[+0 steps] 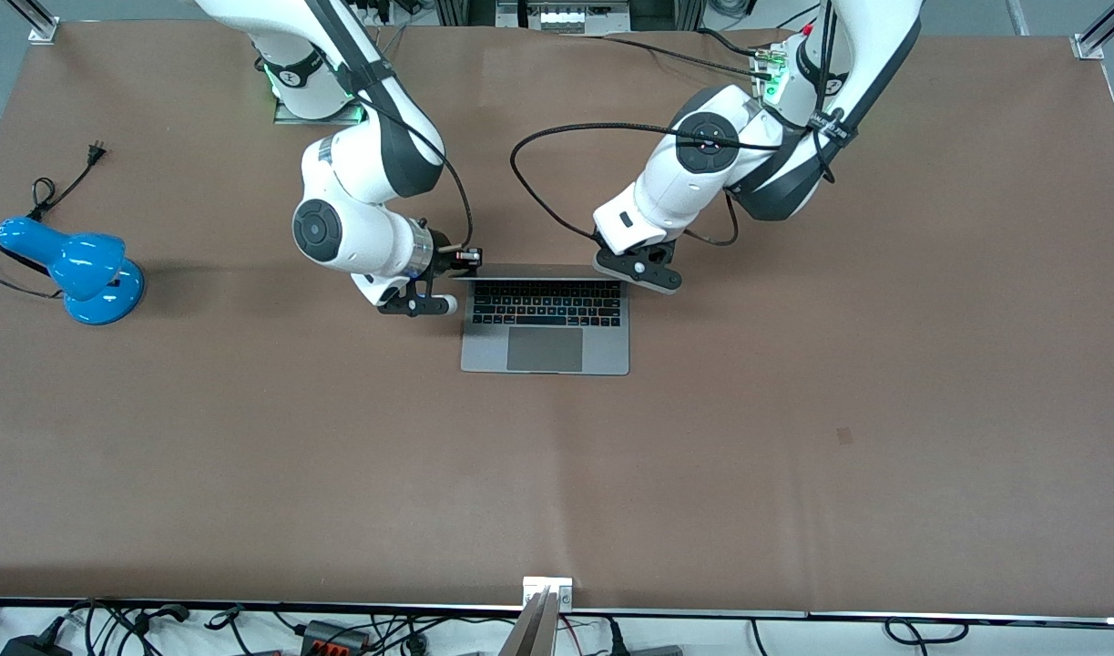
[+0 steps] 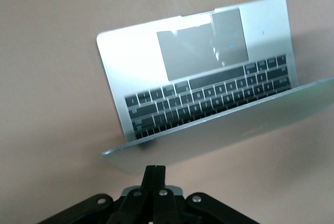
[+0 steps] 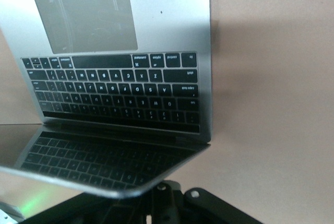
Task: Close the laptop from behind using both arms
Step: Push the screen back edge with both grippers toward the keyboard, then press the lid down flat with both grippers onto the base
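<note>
So far we have both clenched tools, left tool [image 1: 637,266] and right tool [image 1: 465,258], at the lid's top edge, yet the laptop [image 1: 546,321] stands open.

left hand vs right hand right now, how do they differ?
The left hand sits at the lid's top edge at the left arm's end of the laptop; the right hand sits at the lid corner at the right arm's end. The left one comes in nearly straight down, the right one at a slant. Both are shut and empty.
</note>
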{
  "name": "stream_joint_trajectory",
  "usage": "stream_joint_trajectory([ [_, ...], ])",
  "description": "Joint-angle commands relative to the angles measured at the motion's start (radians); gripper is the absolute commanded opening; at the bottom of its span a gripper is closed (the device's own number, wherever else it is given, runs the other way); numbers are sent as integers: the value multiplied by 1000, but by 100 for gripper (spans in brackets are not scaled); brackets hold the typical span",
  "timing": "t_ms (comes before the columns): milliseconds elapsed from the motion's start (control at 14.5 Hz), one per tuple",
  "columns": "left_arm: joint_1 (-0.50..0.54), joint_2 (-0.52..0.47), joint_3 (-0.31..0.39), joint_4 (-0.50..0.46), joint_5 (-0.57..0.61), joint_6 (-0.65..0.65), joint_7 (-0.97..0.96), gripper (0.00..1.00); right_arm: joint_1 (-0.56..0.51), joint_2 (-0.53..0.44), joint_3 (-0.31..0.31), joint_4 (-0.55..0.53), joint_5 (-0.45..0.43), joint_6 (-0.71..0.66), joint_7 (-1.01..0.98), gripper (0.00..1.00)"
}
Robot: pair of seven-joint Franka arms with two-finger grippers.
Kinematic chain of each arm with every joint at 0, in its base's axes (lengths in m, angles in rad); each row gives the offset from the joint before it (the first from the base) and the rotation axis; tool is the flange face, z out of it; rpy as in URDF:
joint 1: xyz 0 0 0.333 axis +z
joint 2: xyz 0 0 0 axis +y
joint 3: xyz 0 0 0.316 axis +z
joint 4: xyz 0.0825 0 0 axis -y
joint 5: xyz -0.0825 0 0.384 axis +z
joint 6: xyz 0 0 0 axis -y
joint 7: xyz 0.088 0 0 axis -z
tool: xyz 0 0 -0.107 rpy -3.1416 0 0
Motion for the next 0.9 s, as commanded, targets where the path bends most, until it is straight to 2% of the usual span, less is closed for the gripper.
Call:
stream_joint_trajectory([
  [0, 3, 65, 16, 22, 71, 73, 0, 1, -10, 69, 0, 65, 14, -9, -6, 0],
  [207, 2, 101, 28, 25, 94, 139, -1, 1, -13, 105, 0, 91, 9, -6, -5, 0],
  [415, 2, 131, 35, 60, 118, 144, -1, 1, -13, 151, 0, 125, 8, -6, -2, 0],
  [622, 2, 199, 38, 109, 190, 145, -14, 1, -19, 209, 0, 172, 8, -6, 1, 0],
  [829, -15, 248, 80, 122, 217, 223, -14, 1, -21, 244, 0, 195, 8, -2, 3, 0],
])
